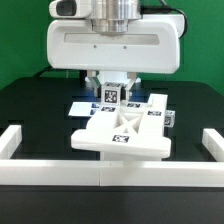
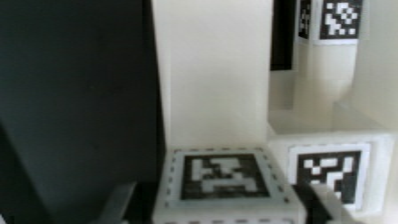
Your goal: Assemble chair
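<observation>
The chair parts lie at the table's middle. A white slab with X-shaped cut-outs [image 1: 124,136] is nearest the front, with a small tagged block [image 1: 166,117] at its right in the exterior view. My gripper [image 1: 109,94] is just behind the slab, holding a tagged white block [image 1: 108,97]. In the wrist view that block [image 2: 222,180] sits between the dark fingers [image 2: 128,203], which touch both its sides. My gripper [image 2: 222,205] is shut on it. A broad white part [image 2: 214,80] lies past it, beside another tagged block [image 2: 334,165] and a tagged bar [image 2: 338,22].
The marker board [image 1: 80,108] lies flat on the exterior view's left of the gripper. A low white border rail [image 1: 110,178] runs along the front, with ends rising at both sides [image 1: 14,140]. The table is black, and a green wall stands behind.
</observation>
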### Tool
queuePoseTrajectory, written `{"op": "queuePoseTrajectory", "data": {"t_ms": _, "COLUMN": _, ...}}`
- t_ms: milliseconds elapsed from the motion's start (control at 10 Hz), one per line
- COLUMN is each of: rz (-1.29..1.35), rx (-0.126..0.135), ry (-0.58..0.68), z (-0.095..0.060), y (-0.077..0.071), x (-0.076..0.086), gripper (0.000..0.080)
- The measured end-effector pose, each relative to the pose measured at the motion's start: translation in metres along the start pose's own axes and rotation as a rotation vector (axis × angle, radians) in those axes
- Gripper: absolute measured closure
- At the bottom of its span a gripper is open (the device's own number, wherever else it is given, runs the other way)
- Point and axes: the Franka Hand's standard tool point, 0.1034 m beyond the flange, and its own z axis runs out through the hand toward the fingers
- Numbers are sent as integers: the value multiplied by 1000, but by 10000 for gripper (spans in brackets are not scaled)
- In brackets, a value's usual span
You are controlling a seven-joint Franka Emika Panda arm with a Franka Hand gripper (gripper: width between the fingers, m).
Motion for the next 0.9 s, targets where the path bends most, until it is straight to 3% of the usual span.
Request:
{"op": "queuePoseTrajectory", "data": {"t_ms": 100, "rz": 1, "rx": 0, "ry": 0, "z": 0, "y": 0, "x": 0, "gripper": 461}}
{"op": "queuePoseTrajectory", "data": {"t_ms": 200, "rz": 1, "rx": 2, "ry": 2, "z": -2, "y": -1, "x": 0, "gripper": 275}}
{"op": "queuePoseTrajectory", "data": {"t_ms": 300, "rz": 1, "rx": 5, "ry": 5, "z": -5, "y": -1, "x": 0, "gripper": 189}}
{"op": "queuePoseTrajectory", "data": {"t_ms": 900, "rz": 17, "rx": 38, "ry": -1, "z": -21, "y": -6, "x": -32, "gripper": 151}}
